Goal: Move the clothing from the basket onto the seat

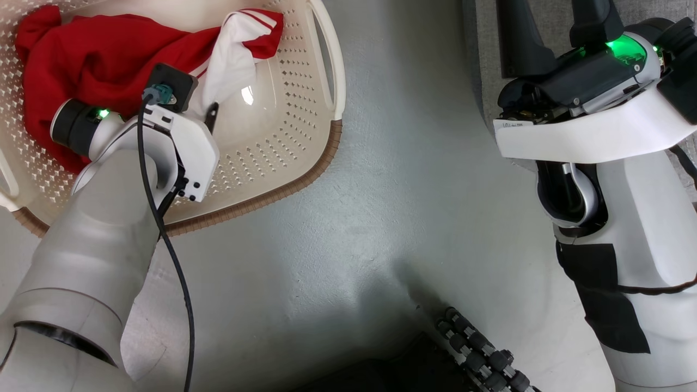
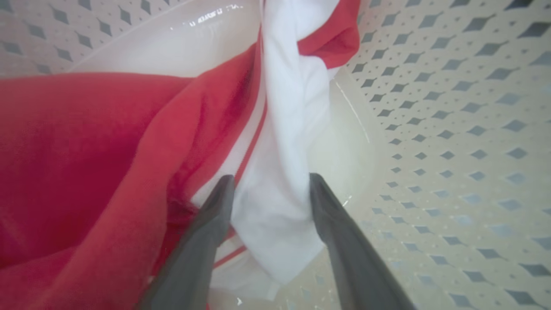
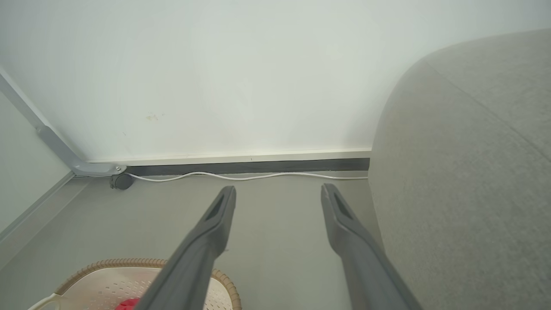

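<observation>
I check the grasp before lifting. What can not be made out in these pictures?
Left wrist view: whether the left gripper's fingers touch the clothing; blurred.
Head view: those fingers, hidden behind the wrist.
Head view: the basket floor under the clothing; far rim cut off by the edge.
Right wrist view: most of the seat, cut off by the edge.

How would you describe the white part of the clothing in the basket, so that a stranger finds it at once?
Find the cream basket on the grey floor. Red clothing lies in it; at its right end, in the head view, is the white fold. No other cloth there is white, and the left gripper straddles it.
</observation>
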Available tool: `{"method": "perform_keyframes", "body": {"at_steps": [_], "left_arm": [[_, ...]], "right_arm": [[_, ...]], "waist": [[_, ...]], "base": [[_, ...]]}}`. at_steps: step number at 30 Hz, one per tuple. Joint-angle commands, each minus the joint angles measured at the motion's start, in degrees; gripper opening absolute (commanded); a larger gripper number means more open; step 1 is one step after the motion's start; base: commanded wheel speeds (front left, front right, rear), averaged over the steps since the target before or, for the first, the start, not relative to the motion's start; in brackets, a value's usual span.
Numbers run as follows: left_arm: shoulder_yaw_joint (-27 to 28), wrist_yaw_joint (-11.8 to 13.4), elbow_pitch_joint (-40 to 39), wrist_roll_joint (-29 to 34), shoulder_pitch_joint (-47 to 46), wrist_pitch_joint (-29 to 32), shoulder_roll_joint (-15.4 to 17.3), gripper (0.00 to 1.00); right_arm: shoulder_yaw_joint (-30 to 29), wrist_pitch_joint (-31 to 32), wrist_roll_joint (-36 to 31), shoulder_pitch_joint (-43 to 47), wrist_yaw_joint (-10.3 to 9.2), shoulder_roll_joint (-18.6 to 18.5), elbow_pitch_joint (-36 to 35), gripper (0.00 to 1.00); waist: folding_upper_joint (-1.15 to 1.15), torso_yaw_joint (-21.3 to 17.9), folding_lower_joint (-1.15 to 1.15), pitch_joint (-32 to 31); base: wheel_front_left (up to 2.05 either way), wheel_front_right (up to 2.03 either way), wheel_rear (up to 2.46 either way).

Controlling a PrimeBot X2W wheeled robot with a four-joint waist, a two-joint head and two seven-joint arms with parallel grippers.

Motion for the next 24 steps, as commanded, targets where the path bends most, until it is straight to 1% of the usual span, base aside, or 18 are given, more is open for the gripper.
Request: {"method": "perform_keyframes", "body": {"at_steps": [1, 5, 8, 11, 17, 24], "left_arm": [[0.7, 0.4, -0.2, -0.7, -0.1, 0.3, 0.5, 0.0], [0.8, 0.3, 0.0, -1.4, 0.2, 0.3, 0.5, 0.0], [1.3, 0.3, 0.0, -2.1, 0.1, -1.5, 0.6, 0.0], [1.6, 0.3, 0.0, -2.8, 0.7, -4.0, -0.1, 0.0], [1.8, 0.1, -0.2, -4.4, 3.4, -7.4, -2.3, 0.0], [1.2, -0.1, -2.6, -6.4, 6.8, -9.3, -4.4, 0.0]], "right_arm": [[0.3, -0.3, 0.5, 2.7, 0.18, 0.5, -1.4, 1.0], [0.2, -0.3, 0.8, 2.4, 0.18, 0.5, -1.2, 1.0], [0.2, -0.3, 0.9, 1.8, 0.18, 0.5, -1.0, 1.0], [-0.1, -0.3, 0.4, 1.8, 0.18, 0.5, -0.4, 1.0], [-1.1, -0.3, -1.6, 3.2, 0.18, 0.5, 1.7, 1.0], [-3.3, -0.3, -4.7, 5.7, 0.18, 0.4, 4.3, 1.0]], "waist": [[0.0, 0.1, 0.0, 0.0], [0.0, 0.2, 0.0, -0.3], [0.0, 0.2, 0.0, -0.8], [0.0, 1.0, 0.0, -2.5], [0.0, 3.6, 0.0, -7.3], [0.0, 7.2, 0.0, -13.2]], "base": [[0.0, 0.0, 0.0], [0.0, 0.0, 0.0], [0.0, 0.0, 0.0], [0.0, 0.0, 0.0], [0.0, 0.0, 0.0], [0.0, 0.0, 0.0]]}}
